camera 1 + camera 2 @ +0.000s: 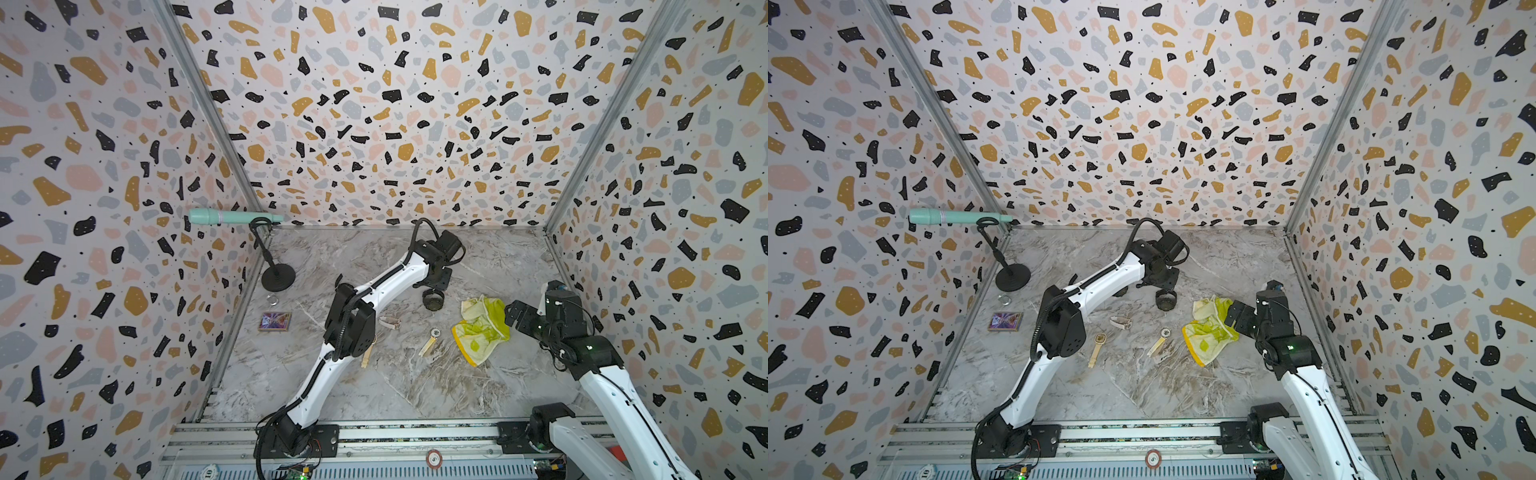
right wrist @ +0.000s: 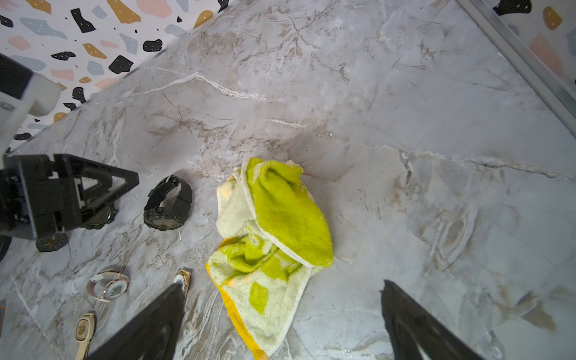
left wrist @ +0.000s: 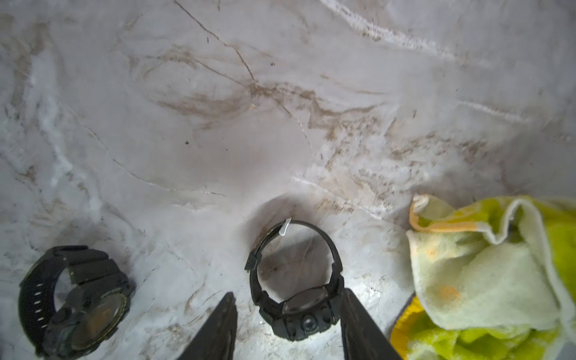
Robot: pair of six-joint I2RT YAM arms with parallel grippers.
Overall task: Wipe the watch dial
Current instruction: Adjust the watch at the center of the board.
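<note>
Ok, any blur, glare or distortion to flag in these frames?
Both top views: sharp, evenly lit, wide-angle splay of the walls. Left wrist view: soft overall, the middle black watch casting a dim shadow ring on the marble. Right wrist view: yellow-green towel crisp, right pincer dark and out of focus, white arm link at the frame edge smeared.

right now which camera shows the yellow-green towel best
The right wrist view: the whole towel lies crumpled, large and unblocked, mid-frame. Both top views show it small and far off. The left wrist view catches only part, cut by the frame edge.
</note>
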